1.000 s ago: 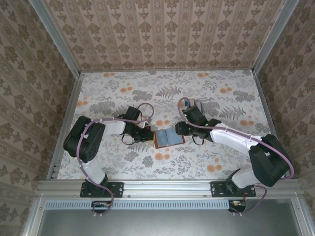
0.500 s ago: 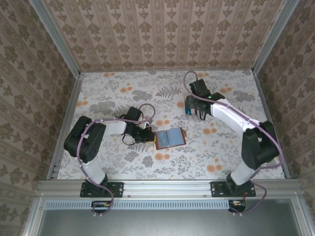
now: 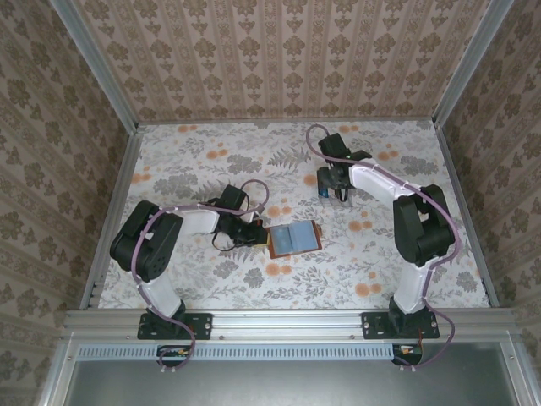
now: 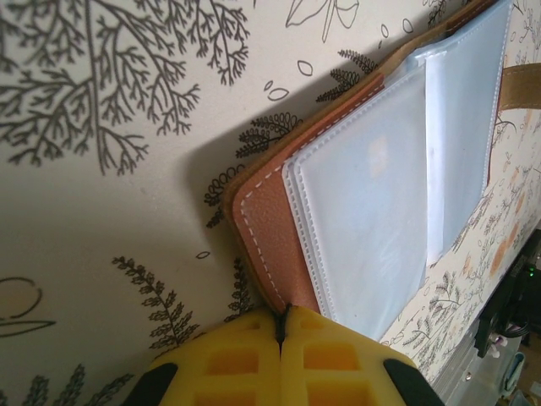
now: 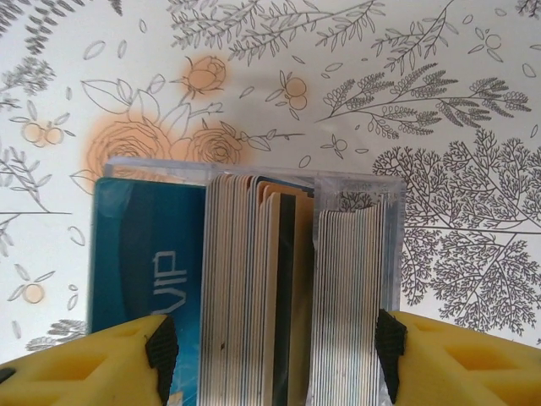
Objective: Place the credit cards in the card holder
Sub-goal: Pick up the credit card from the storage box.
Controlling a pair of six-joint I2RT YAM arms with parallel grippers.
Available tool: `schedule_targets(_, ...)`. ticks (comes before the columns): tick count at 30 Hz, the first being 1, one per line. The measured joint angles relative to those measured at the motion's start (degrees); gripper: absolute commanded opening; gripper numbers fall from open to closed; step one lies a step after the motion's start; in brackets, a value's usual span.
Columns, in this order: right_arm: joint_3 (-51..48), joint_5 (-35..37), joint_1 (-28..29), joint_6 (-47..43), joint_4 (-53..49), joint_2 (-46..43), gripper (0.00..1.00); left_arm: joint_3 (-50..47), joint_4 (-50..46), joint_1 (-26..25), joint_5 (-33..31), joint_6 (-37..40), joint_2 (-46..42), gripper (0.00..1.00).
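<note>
Top external: one small, reddish-brown, roughly square leather card holder [image 3: 293, 238] lies open on the floral-patterned table [image 3: 194, 161], near the middle. The left gripper [image 3: 256, 236] sits at its left edge. The right gripper [image 3: 335, 188] is well apart from it, farther back and to the right, above a small blue-edged stack.

Left wrist: the left gripper [image 4: 283, 326] is closed, its two yellow pads [image 4: 338, 359] pressed together and pinching the stitched leather rim of the card holder [image 4: 270, 245]. Two clear plastic sleeves [image 4: 372, 220] show inside, overlapping.

Right wrist: the right gripper [image 5: 275, 351] stands wide, one yellow finger [image 5: 456, 359] on each side of one clear plastic box [image 5: 355, 179]. The thin plastic credit cards [image 5: 254, 279] stand on edge in two packs, too many to count. One blue card [image 5: 144, 254] marked "VIP" faces out at the left. Whether the pads touch the box cannot be told.
</note>
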Motion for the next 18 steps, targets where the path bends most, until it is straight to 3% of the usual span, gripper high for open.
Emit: schedule_targets(18, 2.0, 10.9, -0.3, -2.1, -3.5, 2.3, 0.62, -0.1, 1.1, -0.4, 0.2, -0.1, 0.3, 0.0)
